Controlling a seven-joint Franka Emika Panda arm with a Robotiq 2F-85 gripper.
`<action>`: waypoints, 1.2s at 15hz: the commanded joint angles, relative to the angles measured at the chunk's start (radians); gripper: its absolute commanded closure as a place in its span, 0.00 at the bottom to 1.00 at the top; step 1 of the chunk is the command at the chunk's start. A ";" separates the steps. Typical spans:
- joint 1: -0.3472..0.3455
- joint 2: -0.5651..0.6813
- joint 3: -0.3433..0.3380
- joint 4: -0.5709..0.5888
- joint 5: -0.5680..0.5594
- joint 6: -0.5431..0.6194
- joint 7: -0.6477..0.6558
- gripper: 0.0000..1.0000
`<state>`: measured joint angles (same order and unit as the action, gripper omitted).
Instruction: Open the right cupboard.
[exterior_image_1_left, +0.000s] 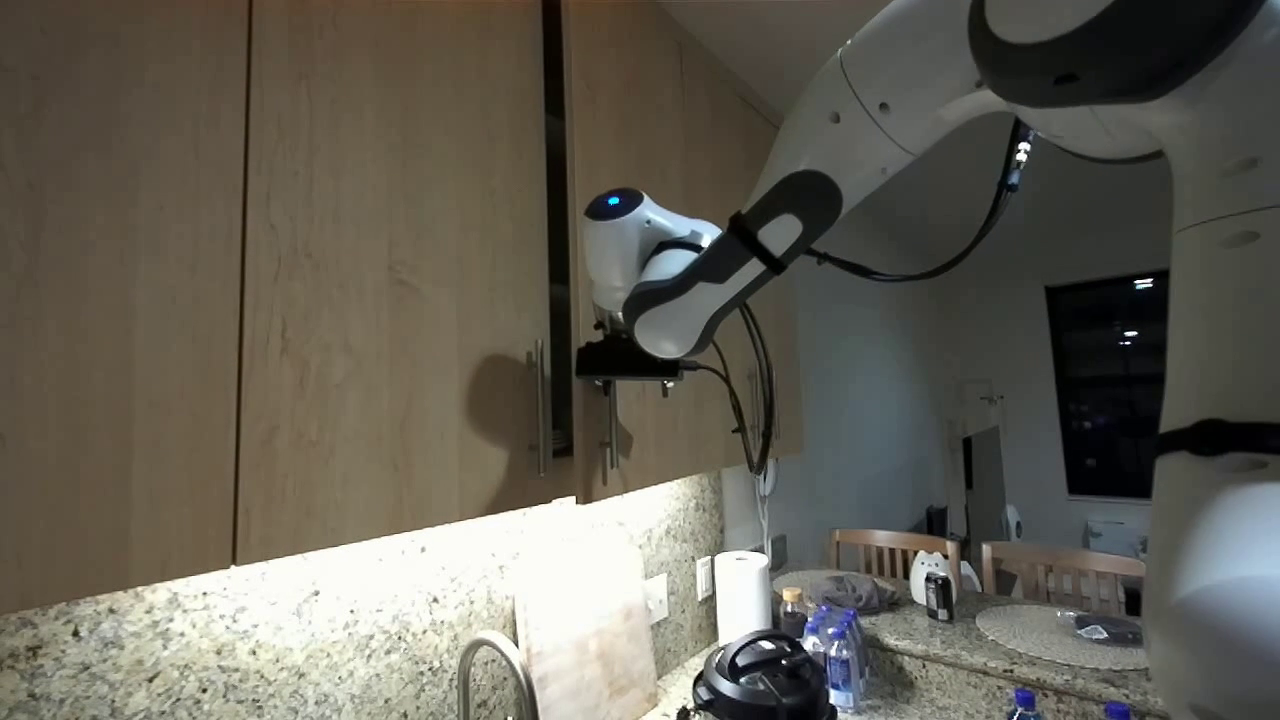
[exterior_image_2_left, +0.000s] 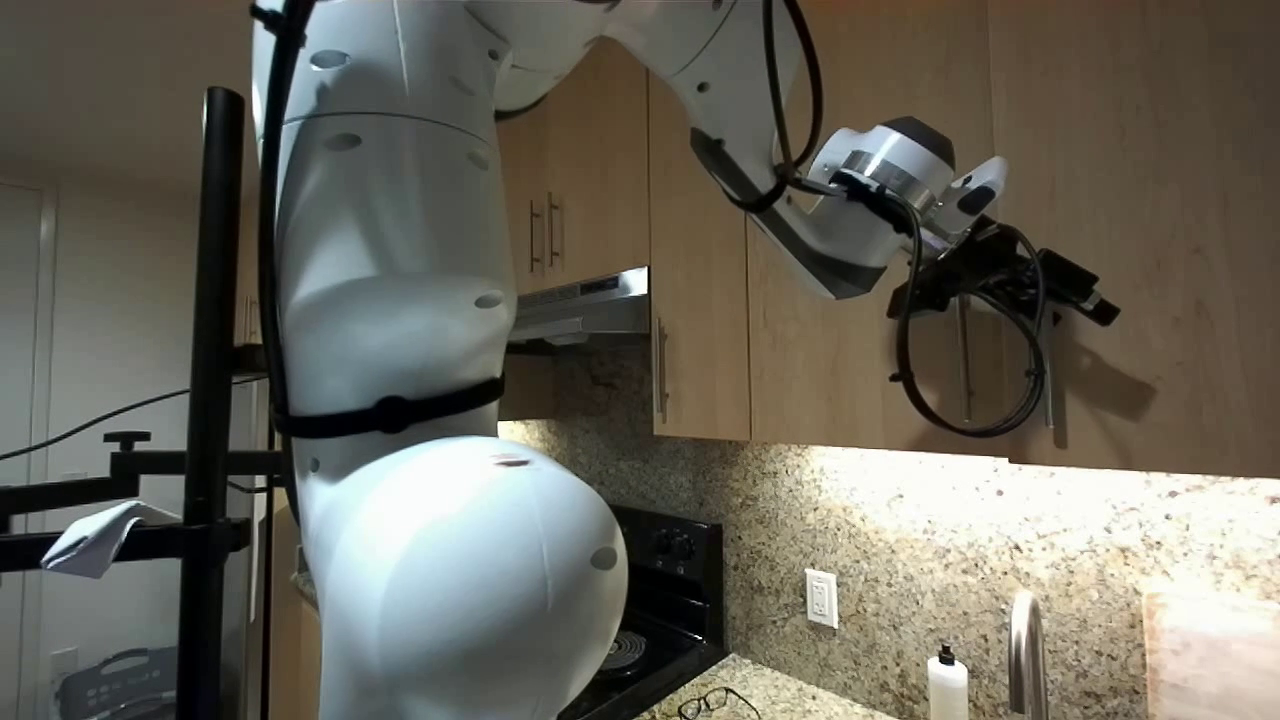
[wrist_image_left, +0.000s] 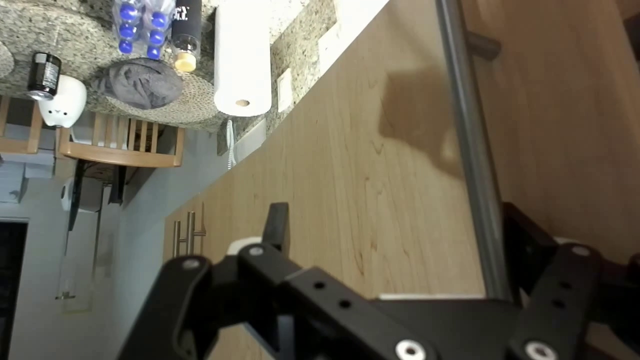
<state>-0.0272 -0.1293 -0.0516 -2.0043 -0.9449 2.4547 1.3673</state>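
In an exterior view, past the neighbouring flat wood door (exterior_image_1_left: 395, 260) and a dark slot (exterior_image_1_left: 558, 240): right cupboard (exterior_image_1_left: 630, 140), seemingly just ajar. Wrist view: my pincer (wrist_image_left: 397, 220) is spread, fingers (wrist_image_left: 276, 225) either side of its metal bar handle (wrist_image_left: 474, 145); contact unclear. Likely stiff, smooth, slippery; grip mid-bar. Its door should swing easily.

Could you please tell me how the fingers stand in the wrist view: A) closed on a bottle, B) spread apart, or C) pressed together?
B: in the wrist view the fingers stand on either side of a wide gap, with the metal bar handle seen between them.
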 joint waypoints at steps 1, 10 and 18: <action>-0.049 -0.102 -0.036 -0.119 0.036 0.052 -0.090 0.00; -0.113 -0.188 -0.082 -0.215 0.150 0.165 -0.298 0.00; -0.178 -0.248 -0.100 -0.291 0.294 0.236 -0.494 0.00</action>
<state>-0.1194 -0.3213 -0.1180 -2.2440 -0.7063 2.6980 0.9790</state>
